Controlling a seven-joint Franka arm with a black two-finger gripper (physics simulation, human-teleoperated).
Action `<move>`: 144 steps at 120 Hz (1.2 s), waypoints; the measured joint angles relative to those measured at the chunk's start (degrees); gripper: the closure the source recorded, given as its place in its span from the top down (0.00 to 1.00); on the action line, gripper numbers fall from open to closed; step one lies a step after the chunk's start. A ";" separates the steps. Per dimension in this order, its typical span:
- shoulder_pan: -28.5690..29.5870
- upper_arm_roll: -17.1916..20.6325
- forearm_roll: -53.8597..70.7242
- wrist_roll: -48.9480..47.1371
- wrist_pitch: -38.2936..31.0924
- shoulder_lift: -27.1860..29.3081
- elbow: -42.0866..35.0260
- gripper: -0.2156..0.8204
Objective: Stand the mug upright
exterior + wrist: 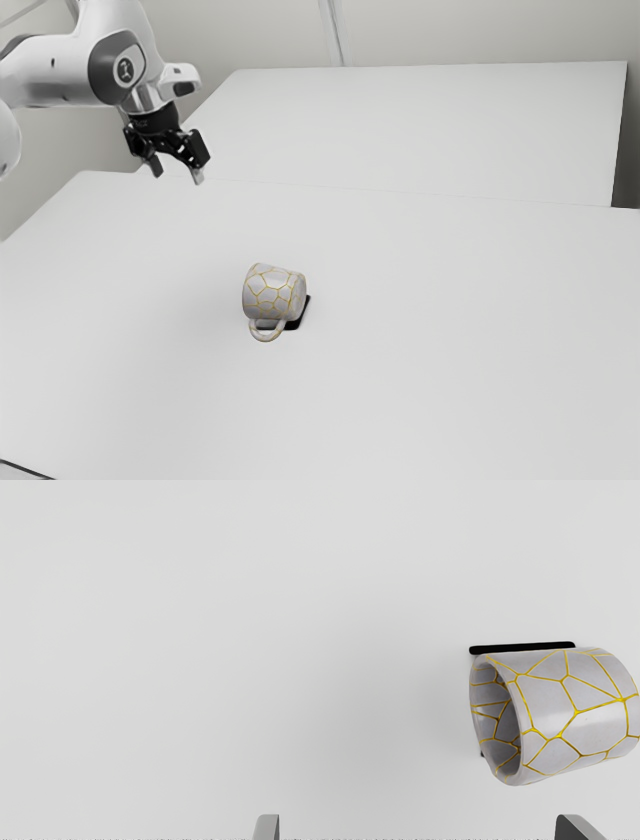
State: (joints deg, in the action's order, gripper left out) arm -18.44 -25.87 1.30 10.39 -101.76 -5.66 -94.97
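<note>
From my station I see the mug (pixel 274 292) lying on its side on the table (pixel 430 340), so it isn't upright. Its mouth faces the exterior view's left and its handle (pixel 267 340) sticks out toward that camera; I judge the handle helps keep the round wall from rolling. A flat black thing (pixel 522 648) sits partly under the mug; I can't tell what it is, or whether it bears any weight. My claw (pixel 178 176) hangs high and well apart from the mug, its 2 fingers spread with nothing between them, which leaves room to take in a wall or rim. To right the mug, I'd judge I need to come over it, grip it firmly and turn it 1 quarter turn, base down. A loose grip on that smooth curve could let it slip or roll.
</note>
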 joint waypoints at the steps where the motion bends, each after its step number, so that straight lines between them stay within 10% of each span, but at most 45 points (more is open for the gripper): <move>1: 0.01 -0.02 -0.06 0.01 -0.02 0.04 -0.13 0.79; 144: 11.14 -0.23 -62.00 42.11 8.06 -17.81 -15.46 0.79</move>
State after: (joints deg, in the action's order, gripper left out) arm -7.30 -26.10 -60.70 52.50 -93.70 -23.47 -110.43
